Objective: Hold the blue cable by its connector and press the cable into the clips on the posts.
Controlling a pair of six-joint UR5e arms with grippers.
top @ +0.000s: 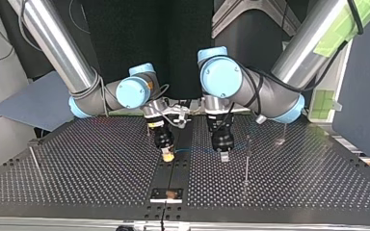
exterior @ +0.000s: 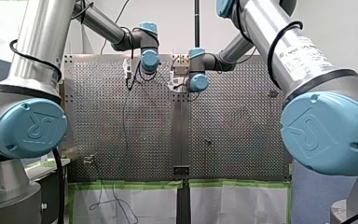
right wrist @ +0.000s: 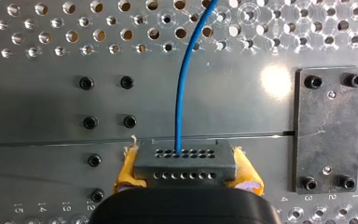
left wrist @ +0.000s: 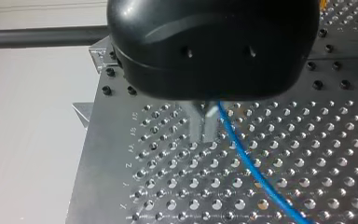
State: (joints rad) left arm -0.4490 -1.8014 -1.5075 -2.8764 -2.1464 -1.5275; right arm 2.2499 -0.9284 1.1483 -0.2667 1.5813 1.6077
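Our right gripper [right wrist: 186, 170] is clenched on the grey connector [right wrist: 184, 161], with its yellow pads [right wrist: 128, 169] pressing the two ends, above the perforated table [right wrist: 51, 93]. The blue cable [right wrist: 181, 93] leaves the connector's face and runs ahead of that gripper. Farther on it passes just beside our left gripper [left wrist: 204, 126] — whether that one grips it, we cannot tell.

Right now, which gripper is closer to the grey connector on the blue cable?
Right. My right gripper clamps the connector between its yellow pads; my left gripper sits farther along the blue cable.
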